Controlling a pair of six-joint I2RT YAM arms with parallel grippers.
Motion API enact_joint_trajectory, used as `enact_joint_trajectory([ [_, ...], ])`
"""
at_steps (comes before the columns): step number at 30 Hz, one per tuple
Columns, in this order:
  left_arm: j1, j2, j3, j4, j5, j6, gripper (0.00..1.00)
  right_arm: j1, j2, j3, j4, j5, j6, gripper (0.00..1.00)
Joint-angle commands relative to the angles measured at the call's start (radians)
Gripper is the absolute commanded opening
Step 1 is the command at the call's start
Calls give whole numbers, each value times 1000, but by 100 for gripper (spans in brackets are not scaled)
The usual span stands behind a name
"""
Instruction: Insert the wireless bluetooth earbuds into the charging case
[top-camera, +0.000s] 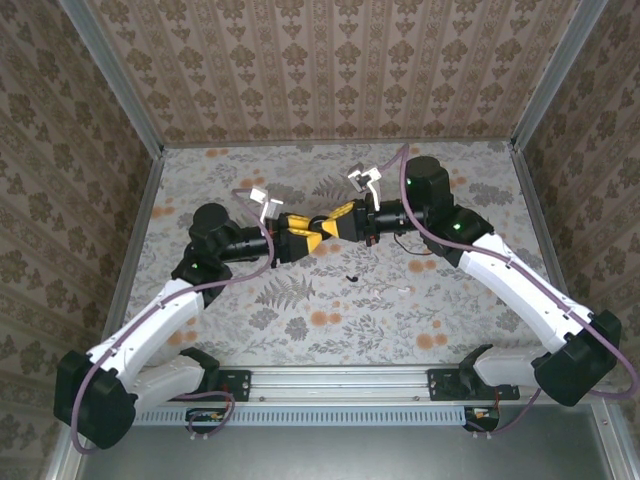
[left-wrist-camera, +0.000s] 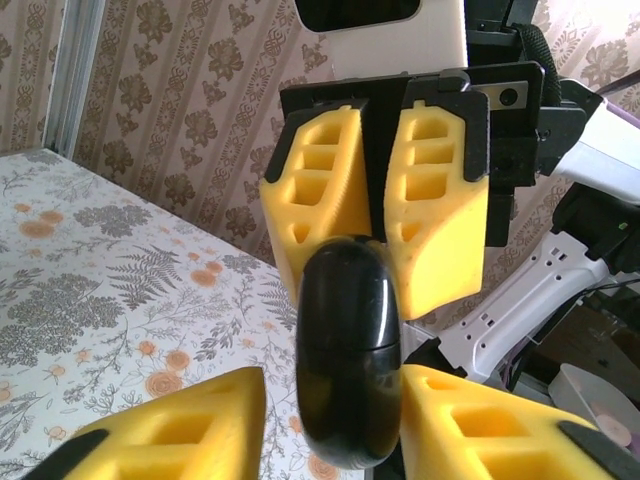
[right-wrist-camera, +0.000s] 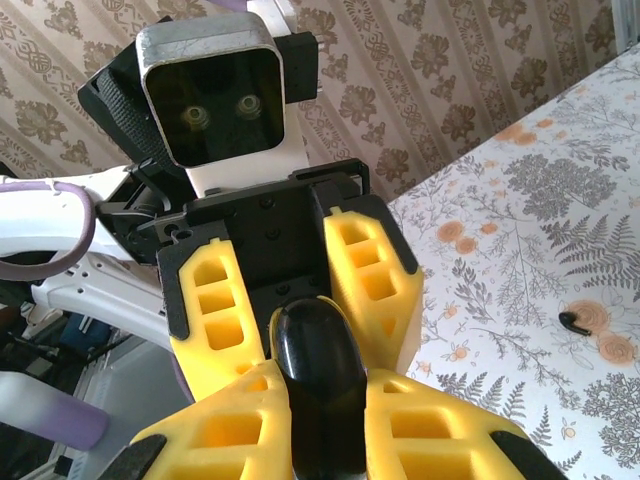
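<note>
both arms (top-camera: 150, 325) have white shells, black joints, purple cables (right-wrist-camera: 70, 425) and yellow honeycombed fingers (left-wrist-camera: 345, 200).

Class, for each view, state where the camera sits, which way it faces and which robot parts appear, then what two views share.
Top external: above, behind the robot, looking down on the table; left arm, right arm.
Left wrist: on the left arm, facing the right gripper; left gripper at bottom.
Right wrist: on the right arm, facing the left gripper; right gripper at bottom.
Wrist views share the black case.
</note>
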Motion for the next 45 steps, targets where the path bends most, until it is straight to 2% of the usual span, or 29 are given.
enact_joint_trajectory([
  [1, -9, 8, 31, 42, 4, 2, 32, 4, 7, 4, 38, -42, 20, 3],
  [5, -9, 24, 39, 36, 15, 4, 16, 4, 9, -9, 69, -51, 47, 3],
  [8, -11, 22, 40, 13, 20, 31, 1, 3, 12, -8, 61, -12, 67, 13],
  [9, -13, 19, 42, 1, 26, 45, 0, 1, 12, -4, 47, 17, 70, 17],
  [11, -16, 9, 44, -17, 48, 68, 0, -6, 19, 9, 8, 78, 71, 24],
  [15, -18, -14, 49, -64, 84, 108, 0, -31, 49, 23, -9, 102, 97, 32],
  [30, -7, -85, 14, -134, -1, 187, 0, -58, 69, 31, 15, 80, 193, 47],
  [35, 31, -133, -8, -187, -53, 213, 0, -62, 29, 43, -4, 95, 210, 53],
  [38, 55, -157, -19, -210, -47, 214, 0, -70, 14, 46, -19, 104, 204, 56],
  [45, 89, -231, -19, -343, -77, 268, 0, -74, 97, 98, -137, 273, 204, 55],
])
